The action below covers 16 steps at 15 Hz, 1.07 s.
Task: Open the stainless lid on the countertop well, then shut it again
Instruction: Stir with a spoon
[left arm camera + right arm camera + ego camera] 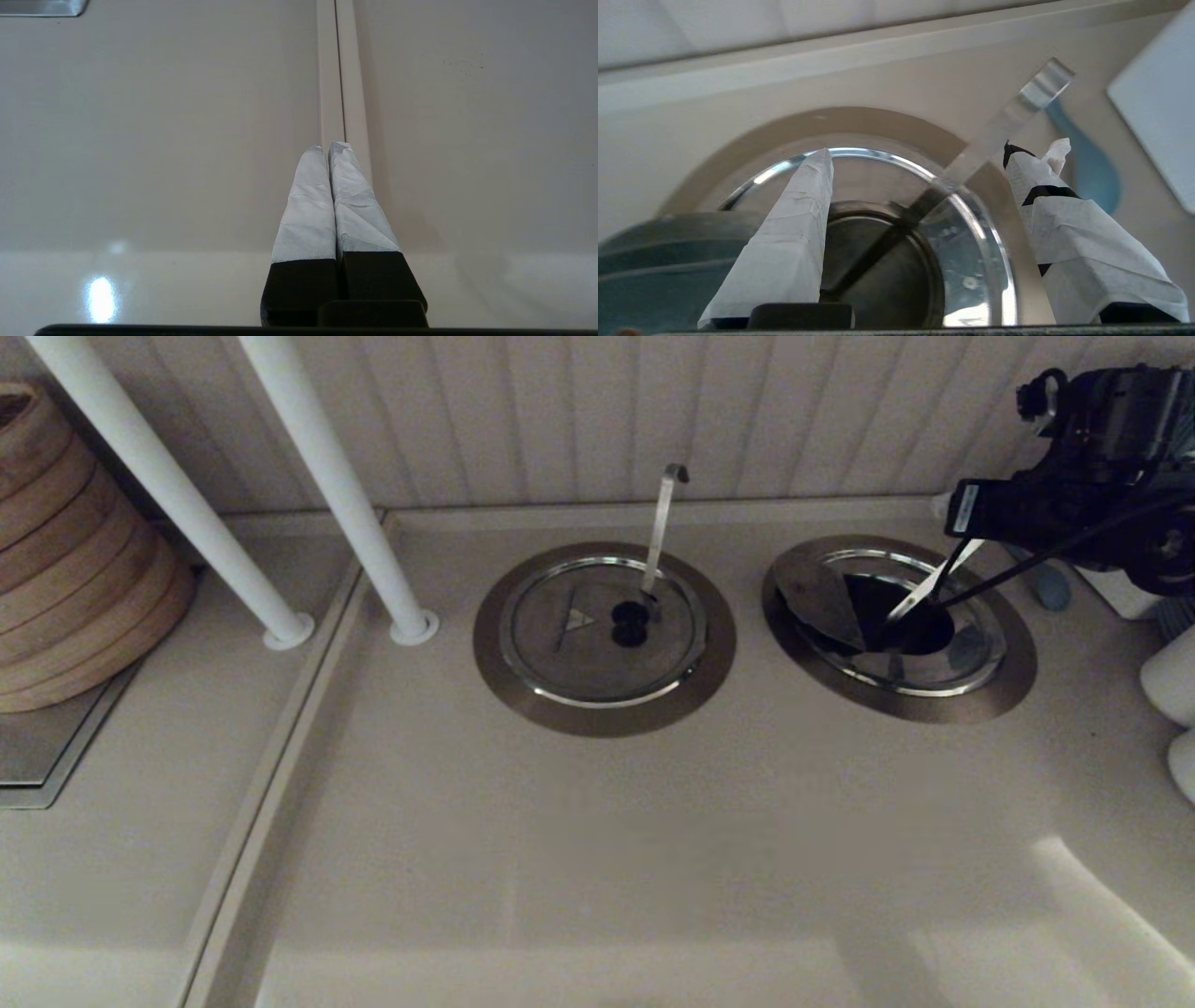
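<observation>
**Right-hand well stands open, lid shoved aside**

From overhead, the countertop well (901,616) on the robot's right shows its dark cavity, with the stainless lid (820,593) lying tilted across the collar's left side. A straight utensil handle (929,586) slants up out of the opening toward the right gripper (920,161), which hangs above the well's far right edge. Only the right wrist camera settles the fingers: they are spread wide, one on each side of the handle, and hold nothing. That camera also catches a blue spoon-shaped thing (1087,163) and a pale board (1157,121) just beyond the collar.

The left gripper (331,149) is out of the overhead view; its own camera shows the wrapped fingertips pressed together, empty, over bare counter by a seam.

To the left sits a second, closed well (602,637) with a hook-tipped handle (661,527), then two white posts (317,485) and stacked bamboo steamers (65,551).
</observation>
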Motion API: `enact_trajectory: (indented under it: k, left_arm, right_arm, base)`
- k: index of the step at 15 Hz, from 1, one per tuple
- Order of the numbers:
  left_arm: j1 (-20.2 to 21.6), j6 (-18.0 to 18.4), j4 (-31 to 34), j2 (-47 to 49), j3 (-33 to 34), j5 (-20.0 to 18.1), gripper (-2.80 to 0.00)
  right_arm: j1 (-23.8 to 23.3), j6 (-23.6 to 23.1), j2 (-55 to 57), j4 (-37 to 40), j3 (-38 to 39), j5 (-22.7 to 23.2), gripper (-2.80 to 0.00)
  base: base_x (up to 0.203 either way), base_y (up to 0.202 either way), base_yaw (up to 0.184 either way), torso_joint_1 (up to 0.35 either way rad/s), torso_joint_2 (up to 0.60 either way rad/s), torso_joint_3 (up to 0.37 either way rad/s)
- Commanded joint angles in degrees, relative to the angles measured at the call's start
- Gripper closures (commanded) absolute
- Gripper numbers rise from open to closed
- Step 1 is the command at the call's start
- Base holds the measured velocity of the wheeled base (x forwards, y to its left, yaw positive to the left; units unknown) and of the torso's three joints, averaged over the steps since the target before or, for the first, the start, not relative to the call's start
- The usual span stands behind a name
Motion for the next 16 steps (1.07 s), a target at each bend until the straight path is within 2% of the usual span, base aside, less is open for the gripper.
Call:
enact_trajectory:
  k: [1, 7, 11, 16]
  left_arm:
    - [0.0, 0.0, 0.0, 0.0, 0.0, 0.0, 0.00]
    - [0.0, 0.0, 0.0, 0.0, 0.0, 0.0, 0.00]
    - [0.0, 0.0, 0.0, 0.0, 0.0, 0.0, 0.00]
    - [0.0, 0.0, -0.1, 0.0, 0.0, 0.0, 0.00]
  right_arm:
    - [-1.1, -0.2, 0.0, 0.0, 0.4, -0.1, -2.80]
    - [-6.3, 0.2, 3.5, -1.0, -0.5, 0.7, -2.80]
    - [-7.0, 1.1, 7.7, -1.8, -2.1, 3.0, -2.80]
    - [-7.8, 7.0, 10.5, -7.4, -2.3, 11.8, -2.80]
  base:
    - [0.000, 0.000, 0.000, 0.000, 0.00, 0.000]
    - [0.000, 0.000, 0.000, 0.000, 0.00, 0.000]
    - [0.000, 0.000, 0.000, 0.000, 0.00, 0.000]
    - [0.000, 0.000, 0.000, 0.000, 0.00, 0.000]
